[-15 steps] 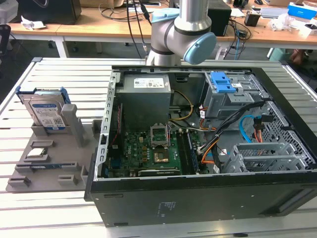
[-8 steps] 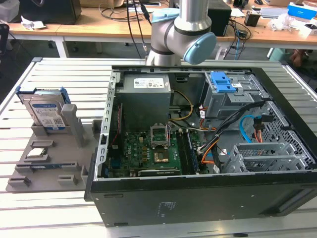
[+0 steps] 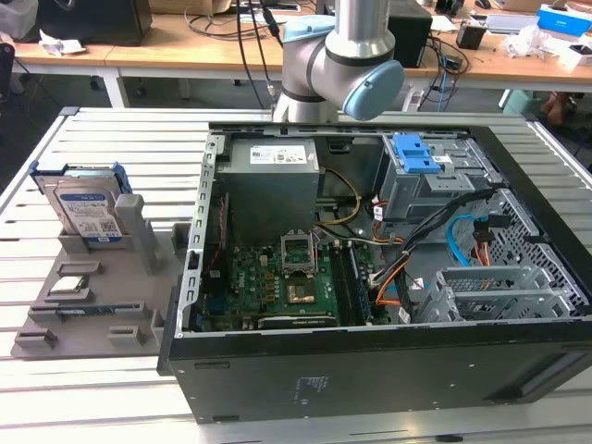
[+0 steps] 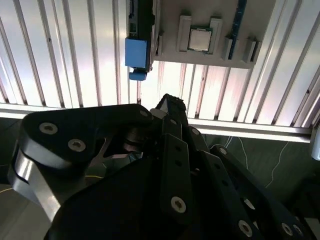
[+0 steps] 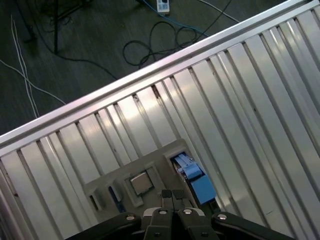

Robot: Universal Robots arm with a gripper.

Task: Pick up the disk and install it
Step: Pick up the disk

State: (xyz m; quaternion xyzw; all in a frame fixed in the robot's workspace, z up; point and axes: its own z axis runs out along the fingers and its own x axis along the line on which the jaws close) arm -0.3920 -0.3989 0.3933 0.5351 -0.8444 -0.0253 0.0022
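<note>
Gripper (image 5: 173, 195) state: in the first wrist view the two fingertips (image 5: 167, 196) sit pressed together with nothing between them, so we log it as clenched and empty. Disk (image 3: 85, 209) location: in the exterior view it stands on edge in the grey holder (image 3: 139, 236) on the slatted table (image 3: 111, 139), at the exterior view's left of the open computer case (image 3: 370, 375), label face outward, not yet picked up. In both wrist views we see the disk (image 5: 199, 185) edge-on from above, a thin body capped by its blue bracket, with the square chip (image 5: 141, 183) in the same holder just beside it. Key relation: the disk lies below and ahead of the fingertips, offset to the bracket side rather than directly under them. Its long axis runs roughly with the table slats. We judge that the closed fingers would have to spread across the disk's thin dimension.
</note>
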